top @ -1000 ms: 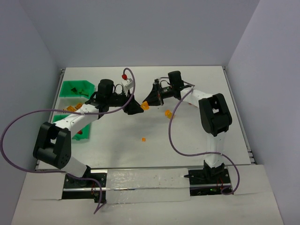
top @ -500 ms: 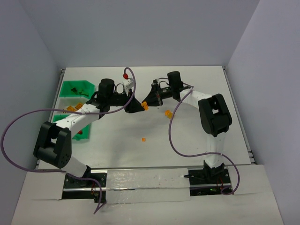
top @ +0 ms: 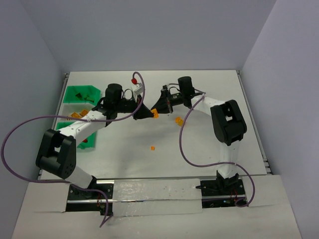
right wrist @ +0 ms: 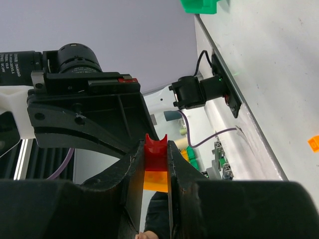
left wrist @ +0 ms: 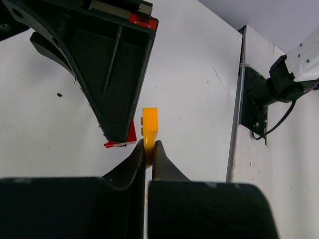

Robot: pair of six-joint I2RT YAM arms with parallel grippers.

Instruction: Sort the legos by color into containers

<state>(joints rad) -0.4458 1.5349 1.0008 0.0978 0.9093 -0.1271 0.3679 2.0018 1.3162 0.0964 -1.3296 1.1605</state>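
left gripper (left wrist: 148,150) pinching orange lego (left wrist: 150,123) | right gripper (right wrist: 155,149) clamped on red lego (right wrist: 155,155) touching it | containers (top: 75,90) way over at 9 o'clock on the surface (top: 124,154)

Top cam is set high behind the arm bases (top: 222,186), tilted down; the whole table (top: 209,144) is taken in from afar. Wrist cams are mounted close behind own jaws, aimed along them, facing each other. Shared by all 3: mid-table spot where left gripper (left wrist: 148,147) & right gripper (right wrist: 156,149) meet.
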